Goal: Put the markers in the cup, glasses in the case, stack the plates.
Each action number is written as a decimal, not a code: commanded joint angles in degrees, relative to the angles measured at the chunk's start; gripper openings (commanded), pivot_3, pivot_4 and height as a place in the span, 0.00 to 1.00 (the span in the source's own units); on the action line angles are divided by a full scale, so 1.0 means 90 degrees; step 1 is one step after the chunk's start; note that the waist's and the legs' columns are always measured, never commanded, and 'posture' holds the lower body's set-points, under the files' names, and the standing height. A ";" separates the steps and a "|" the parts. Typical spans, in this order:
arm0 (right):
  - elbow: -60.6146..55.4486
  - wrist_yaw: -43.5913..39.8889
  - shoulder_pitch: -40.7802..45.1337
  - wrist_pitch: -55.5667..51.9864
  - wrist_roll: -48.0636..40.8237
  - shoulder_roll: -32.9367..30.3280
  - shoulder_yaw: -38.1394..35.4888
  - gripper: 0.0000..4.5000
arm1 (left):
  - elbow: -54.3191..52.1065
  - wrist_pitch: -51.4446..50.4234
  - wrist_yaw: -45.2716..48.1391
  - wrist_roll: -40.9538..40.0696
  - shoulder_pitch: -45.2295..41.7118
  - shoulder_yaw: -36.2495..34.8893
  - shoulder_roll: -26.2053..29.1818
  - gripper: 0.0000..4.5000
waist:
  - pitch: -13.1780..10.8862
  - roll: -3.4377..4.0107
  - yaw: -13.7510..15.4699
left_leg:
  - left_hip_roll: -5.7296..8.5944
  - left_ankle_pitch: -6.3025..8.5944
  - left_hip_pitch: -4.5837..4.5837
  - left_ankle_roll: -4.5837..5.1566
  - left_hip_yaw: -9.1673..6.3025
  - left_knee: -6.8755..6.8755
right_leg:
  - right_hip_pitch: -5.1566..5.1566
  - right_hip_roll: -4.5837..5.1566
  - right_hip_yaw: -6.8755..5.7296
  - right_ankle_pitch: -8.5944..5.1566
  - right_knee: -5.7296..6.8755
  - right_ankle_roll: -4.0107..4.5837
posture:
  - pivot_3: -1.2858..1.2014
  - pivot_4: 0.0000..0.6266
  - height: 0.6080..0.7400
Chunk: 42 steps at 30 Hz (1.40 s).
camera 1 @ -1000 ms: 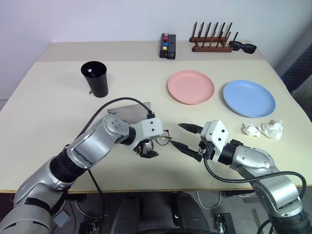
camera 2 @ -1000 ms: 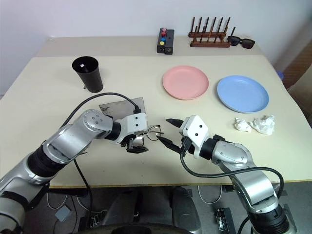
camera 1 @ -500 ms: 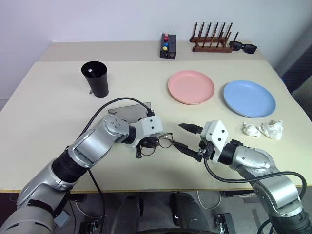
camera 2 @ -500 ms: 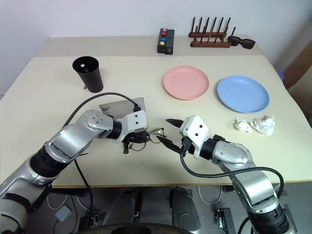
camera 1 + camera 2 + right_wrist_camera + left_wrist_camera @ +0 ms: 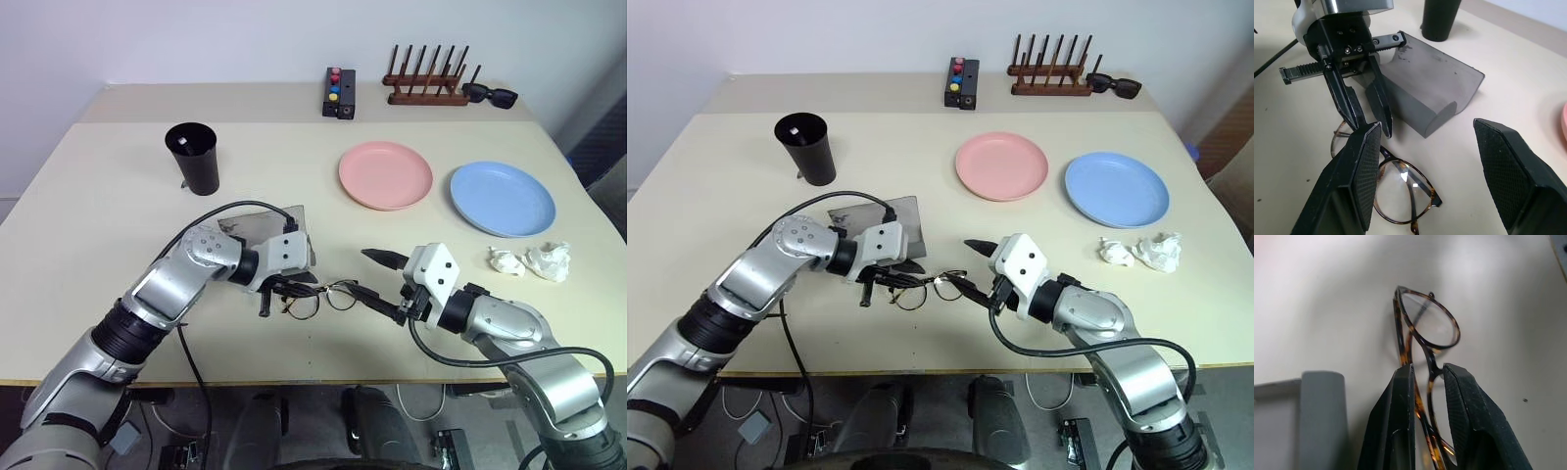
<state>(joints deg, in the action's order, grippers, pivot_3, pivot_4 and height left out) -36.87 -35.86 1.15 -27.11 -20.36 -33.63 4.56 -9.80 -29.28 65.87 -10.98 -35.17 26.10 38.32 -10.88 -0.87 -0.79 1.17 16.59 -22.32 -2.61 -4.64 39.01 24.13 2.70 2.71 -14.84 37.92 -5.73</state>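
Note:
My left gripper (image 5: 294, 291) is shut on the bridge of the dark wire-framed glasses (image 5: 321, 297), low at the table's front; in the left wrist view one round lens (image 5: 1430, 325) sticks out past the fingers. Just behind the gripper the grey case (image 5: 257, 225) lies open. To the right of the glasses, my right gripper (image 5: 372, 276) stands open, its lower fingertip close to the frame. The black cup (image 5: 193, 157) stands at the back left, with a small white end inside its rim; otherwise the markers are hidden. The pink plate (image 5: 385, 174) and the blue plate (image 5: 503, 199) lie side by side.
Crumpled white tissue (image 5: 529, 260) lies right of my right arm. Along the far edge stand a black box with coloured buttons (image 5: 339, 93), a wooden peg rack (image 5: 424, 86) and black sunglasses (image 5: 489, 94).
My left gripper closed on the glasses and its wrist turned a little, the glasses staying close to the right gripper. The right arm stayed still.

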 commanded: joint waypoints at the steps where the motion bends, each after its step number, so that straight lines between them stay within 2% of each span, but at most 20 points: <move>1: -0.0240 0.0062 -0.0021 0.0137 0.0008 0.0044 -0.0107 0.68 | -0.0034 0.0246 0.0084 0.0203 -0.0183 0.0017 -0.0045 0.20 | 0.0000 0.0000 0.0000 | 0.0000 0.0000 0.0000 0.0000 0.0000 0.0000 | 0.0000 0.0000 0.0000 0.0000 0.0000 0.0000 | 0.52 0.24 0.96; 2: -0.0244 0.0069 -0.0028 0.0138 0.0012 0.0044 -0.0103 0.68 | -0.0049 0.0215 0.0102 0.0216 -0.0202 0.0036 -0.0081 0.20 | 0.0000 0.0000 -0.0001 | 0.0000 0.0000 0.0000 0.0000 0.0000 0.0000 | 0.0000 -0.0001 0.0000 0.0000 0.0000 0.0000 | 0.52 0.24 0.96; 5: -0.0248 0.0079 -0.0026 0.0132 0.0003 0.0042 -0.0104 0.68 | -0.0100 0.0031 0.0065 0.0447 -0.0275 0.0172 -0.0081 0.37 | 0.0000 0.0000 -0.0004 | 0.0000 0.0000 0.0000 0.0000 0.0001 0.0000 | 0.0000 -0.0001 0.0000 0.0000 0.0000 0.0000 | 0.52 0.24 0.96; 8: -0.0229 0.0074 -0.0006 0.0130 -0.0004 0.0034 -0.0089 0.68 | -0.0217 -0.0152 0.0172 0.0665 -0.0318 0.0371 0.0011 0.67 | 0.0000 0.0000 -0.0012 | 0.0000 0.0000 0.0000 0.0000 0.0003 0.0000 | 0.0000 -0.0002 0.0000 0.0000 0.0000 0.0000 | 0.52 0.24 0.96; 17: -0.0179 0.0079 0.0044 0.0142 0.0026 0.0052 -0.0034 0.68 | -0.0542 -0.1023 -0.0024 0.0764 -0.0432 0.0483 -0.0261 0.67 | 0.0000 0.0000 -0.0003 | 0.0000 0.0000 0.0000 0.0000 0.0004 0.0000 | 0.0000 -0.0003 0.0000 0.0000 0.0000 0.0000 | 0.52 0.24 0.96; 23: -0.0150 0.0071 0.0069 0.0137 0.0058 0.0069 0.0001 0.68 | -0.0342 -0.1073 -0.0144 0.0892 -0.0576 0.0492 -0.0417 0.67 | 0.0000 -0.0001 -0.0015 | -0.0001 0.0000 0.0000 0.0000 0.0002 0.0000 | 0.0000 -0.0004 0.0000 0.0000 0.0000 -0.0001 | 0.52 0.24 0.96; 25: -0.0148 0.0062 0.0078 0.0135 0.0068 0.0071 0.0000 0.68 | -0.0302 -0.1066 -0.0122 0.0919 -0.0617 0.0517 -0.0427 0.55 | 0.0000 0.0000 -0.0015 | -0.0001 0.0000 0.0000 0.0000 0.0001 0.0000 | -0.0001 -0.0004 -0.0001 0.0000 0.0001 -0.0001 | 0.52 0.24 0.96; 27: -0.0157 0.0060 0.0094 0.0121 0.0064 0.0076 -0.0010 0.68 | -0.0263 -0.1000 -0.0093 0.0981 -0.0639 0.0570 -0.0412 0.38 | 0.0000 -0.0001 -0.0012 | -0.0001 0.0000 0.0000 0.0000 0.0001 0.0000 | 0.0000 -0.0004 -0.0001 0.0000 0.0000 -0.0001 | 0.52 0.24 0.96; 30: -0.0254 -0.0007 0.0079 0.0028 -0.0045 0.0025 -0.0083 0.68 | -0.0228 -0.0964 -0.0071 0.1014 -0.0653 0.0600 -0.0418 0.03 | 0.0000 0.0000 -0.0009 | -0.0001 0.0000 0.0000 0.0000 0.0002 0.0000 | -0.0001 -0.0004 -0.0001 0.0000 0.0000 -0.0001 | 0.52 0.24 0.96; 35: -0.0513 -0.0374 -0.0064 -0.0151 -0.0095 -0.0500 -0.0144 0.68 | -0.0216 -0.0884 -0.0079 0.1075 -0.0642 0.0599 -0.0430 0.01 | 0.0000 0.0000 -0.0001 | 0.0000 0.0000 0.0000 0.0000 0.0001 0.0001 | -0.0002 -0.0001 0.0000 0.0000 0.0000 -0.0001 | 0.52 0.24 0.96; 42: -0.0474 -0.0449 -0.0009 -0.0163 -0.0138 -0.0737 -0.0403 0.68 | -0.0199 -0.0962 -0.0099 0.0948 -0.0679 0.0430 -0.0506 0.01 | 0.0000 0.0000 -0.0002 | 0.0000 0.0000 0.0000 0.0000 0.0002 0.0001 | -0.0002 -0.0003 -0.0001 0.0000 0.0000 -0.0001 | 0.52 0.24 0.96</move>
<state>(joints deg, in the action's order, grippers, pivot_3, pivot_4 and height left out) -39.33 -39.64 0.69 -29.31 -21.09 -39.56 2.84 -11.29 -37.98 65.16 -1.88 -40.87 31.38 34.15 -10.88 -0.88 -0.80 1.17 16.59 -22.32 -2.61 -4.62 39.02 24.11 2.68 2.70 -14.85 37.92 -5.74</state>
